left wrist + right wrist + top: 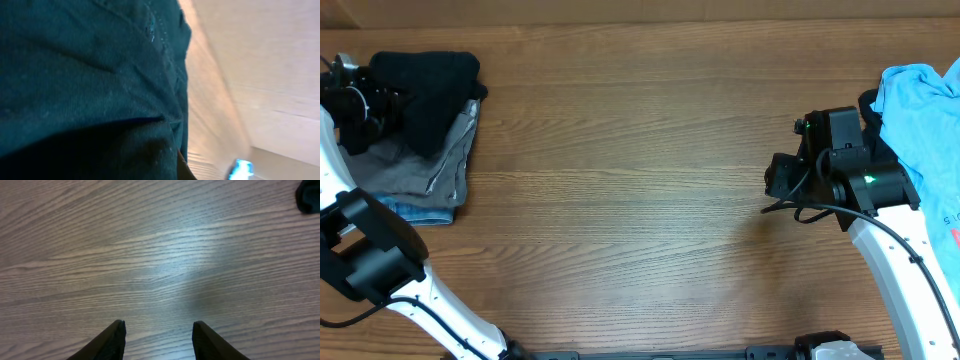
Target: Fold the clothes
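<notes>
Over at ten o'clock on the table (640, 150), the black trousers (425, 85) lie crumpled on top of a grey piece (440, 160) and a denim piece (420, 212). The left gripper (380, 102) is closed tight against the black cloth; I cannot tell whether it pinches any. A blue T-shirt (925, 110) lies at three o'clock. Beside it, the right gripper (159, 327) hangs over the wood with its fingers apart, holding nothing.

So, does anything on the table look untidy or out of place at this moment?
Yes. The black piece lies bunched and crooked on top of the grey piece at the far left, not flat like the layers below it. The light blue T-shirt sits crumpled at the right edge.
</notes>
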You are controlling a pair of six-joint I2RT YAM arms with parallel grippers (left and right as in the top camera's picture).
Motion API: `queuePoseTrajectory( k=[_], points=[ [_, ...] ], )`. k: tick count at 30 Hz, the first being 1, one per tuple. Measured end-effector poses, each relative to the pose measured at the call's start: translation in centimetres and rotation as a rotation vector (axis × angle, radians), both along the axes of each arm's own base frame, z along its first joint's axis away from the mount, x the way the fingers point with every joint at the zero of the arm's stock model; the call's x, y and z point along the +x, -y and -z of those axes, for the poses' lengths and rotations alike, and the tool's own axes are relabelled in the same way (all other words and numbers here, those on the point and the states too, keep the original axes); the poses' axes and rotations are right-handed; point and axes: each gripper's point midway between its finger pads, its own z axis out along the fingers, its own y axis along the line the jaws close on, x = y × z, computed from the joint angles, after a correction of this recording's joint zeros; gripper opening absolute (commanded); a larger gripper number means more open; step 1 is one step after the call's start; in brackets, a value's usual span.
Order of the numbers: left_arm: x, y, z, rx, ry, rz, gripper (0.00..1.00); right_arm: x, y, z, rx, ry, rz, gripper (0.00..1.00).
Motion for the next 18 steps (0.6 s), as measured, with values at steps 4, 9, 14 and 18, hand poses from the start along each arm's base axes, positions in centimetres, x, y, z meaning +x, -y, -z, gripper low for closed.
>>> queuePoseTrajectory(
  k=[4,9,14,18],
  points=[
    [-0.3,-0.4,-1.4,-0.11,0.056,-0.015,0.04,-0.1,0.0,0.0,-0.003,-0.002,-0.007,0.47],
    [-2.2,-1.7,-2.3,-0.238,0.055,-0.06,0.04,0.0,0.0,0.0,-0.006,0.0,-0.014,0.47],
    [-3.6,-3.0,-2.8,-0.32,0.049,-0.11,0.04,0.0,0.0,0.0,-0.008,0.001,-0.017,0.47],
    [-3.9,-3.4,-3.5,-0.364,0.067,-0.123,0.04,0.0,0.0,0.0,-0.008,0.002,-0.018,0.47]
  ],
)
